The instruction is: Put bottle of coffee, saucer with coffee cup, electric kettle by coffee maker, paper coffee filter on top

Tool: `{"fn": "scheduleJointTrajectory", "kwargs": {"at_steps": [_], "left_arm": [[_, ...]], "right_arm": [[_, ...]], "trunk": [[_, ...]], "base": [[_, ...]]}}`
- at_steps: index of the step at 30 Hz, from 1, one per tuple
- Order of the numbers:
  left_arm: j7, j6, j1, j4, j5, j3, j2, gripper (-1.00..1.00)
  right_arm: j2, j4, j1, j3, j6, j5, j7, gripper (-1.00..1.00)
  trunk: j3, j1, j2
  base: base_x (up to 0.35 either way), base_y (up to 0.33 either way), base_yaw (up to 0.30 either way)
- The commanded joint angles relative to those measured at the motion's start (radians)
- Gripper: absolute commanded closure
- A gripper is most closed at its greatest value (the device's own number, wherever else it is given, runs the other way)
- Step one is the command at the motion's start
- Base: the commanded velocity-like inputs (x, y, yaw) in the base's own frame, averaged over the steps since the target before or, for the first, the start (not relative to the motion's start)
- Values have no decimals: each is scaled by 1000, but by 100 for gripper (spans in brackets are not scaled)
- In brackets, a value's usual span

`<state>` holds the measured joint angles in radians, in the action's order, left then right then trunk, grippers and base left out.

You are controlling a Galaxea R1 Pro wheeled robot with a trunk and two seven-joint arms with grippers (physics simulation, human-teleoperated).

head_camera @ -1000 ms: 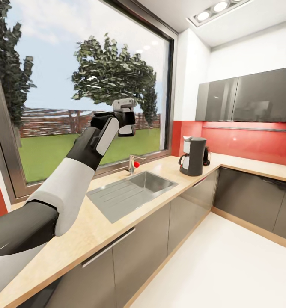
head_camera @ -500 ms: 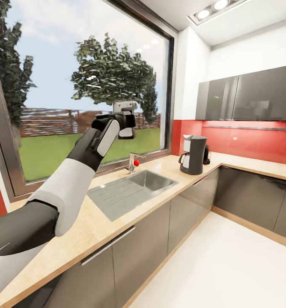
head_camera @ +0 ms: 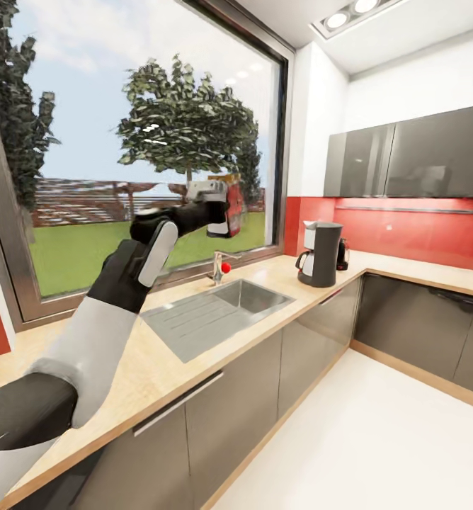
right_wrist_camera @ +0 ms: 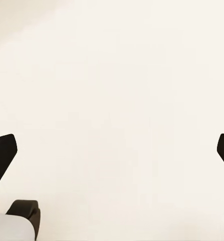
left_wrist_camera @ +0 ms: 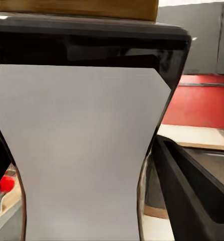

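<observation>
Near the middle of the head view, our left gripper (head_camera: pixel 222 205) is hanging in the air in front of the window (head_camera: pixel 123 142), above the sink (head_camera: pixel 215 315), and it is clamping the bottle of coffee (head_camera: pixel 231 205). We are seeing the bottle as a red and yellow shape poking out past the gripper's pale housing, well above the countertop (head_camera: pixel 151 368). From the left wrist camera the bottle of coffee (left_wrist_camera: pixel 82 150) is pressing up close to the lens, showing a broad white label, a dark body and a tan cap at the upper edge of that picture, with one dark finger (left_wrist_camera: pixel 192 196) lying along its side.

At the right of centre in the head view, the coffee maker (head_camera: pixel 320 253) is standing upright on the countertop in the corner, against the red backsplash (head_camera: pixel 406 237), and a small dark object is sitting just behind it, too hidden for us to name. A tap with a red knob (head_camera: pixel 221 268) is rising behind the sink. Dark wall cabinets (head_camera: pixel 413 156) are running along the upper right of the frame.

Through the right wrist camera we are looking at a pale surface, with our right gripper (right_wrist_camera: pixel 112 150) spread wide: its two dark fingertips (right_wrist_camera: pixel 1 155) are sitting at opposite edges of that picture, holding nothing.
</observation>
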<state>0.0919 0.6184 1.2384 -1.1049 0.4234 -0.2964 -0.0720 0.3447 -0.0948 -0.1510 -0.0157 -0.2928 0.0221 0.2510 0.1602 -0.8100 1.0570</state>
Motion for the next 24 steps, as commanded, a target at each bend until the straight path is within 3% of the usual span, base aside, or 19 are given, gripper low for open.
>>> {"fn": "scheduleJointTrajectory", "kwargs": {"at_steps": [1, 3, 7, 18, 24], "left_arm": [[33, 6, -14, -29, -15, 1, 30, 100], [72, 8, -32, -58, -15, 1, 59, 100], [92, 9, -56, -91, -15, -1, 74, 100], [96, 8, -72, -107, -15, -17, 77, 100], [91, 7, -125, -149, -15, -21, 77, 100]], "right_arm": [[0, 1, -1, -1, -3, 2, 4, -100], [0, 1, -1, -1, -3, 2, 4, -100], [0, 1, -1, -1, -3, 2, 4, -100], [0, 1, -1, -1, -3, 2, 4, -100], [0, 1, 0, -1, -3, 2, 4, -100]], "trunk": [[5, -4, 8], [11, -12, 22], [23, -27, 50], [58, -69, 127], [77, -92, 169]], "base": [[0, 0, 0], [0, 0, 0], [0, 0, 0], [0, 0, 0], [0, 0, 0]]}}
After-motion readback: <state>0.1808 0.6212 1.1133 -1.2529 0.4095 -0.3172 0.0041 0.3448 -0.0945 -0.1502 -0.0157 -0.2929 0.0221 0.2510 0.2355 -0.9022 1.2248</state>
